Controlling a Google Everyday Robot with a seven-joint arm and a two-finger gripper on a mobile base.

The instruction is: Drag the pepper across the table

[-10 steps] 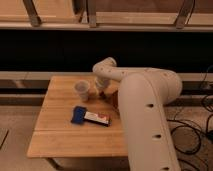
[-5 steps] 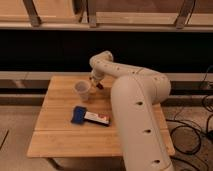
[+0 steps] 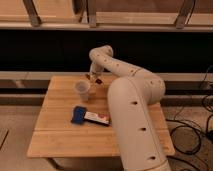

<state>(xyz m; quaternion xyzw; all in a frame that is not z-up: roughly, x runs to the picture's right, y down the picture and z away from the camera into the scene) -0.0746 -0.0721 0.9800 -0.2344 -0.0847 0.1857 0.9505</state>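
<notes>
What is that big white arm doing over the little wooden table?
The robot's white arm reaches across the table to its far edge, where its gripper hangs just behind a clear cup. The small dark thing at the gripper is its own fingertip; whether a pepper is gripped cannot be told. A blue-and-white packet lies flat nearer the middle of the table, apart from the gripper.
</notes>
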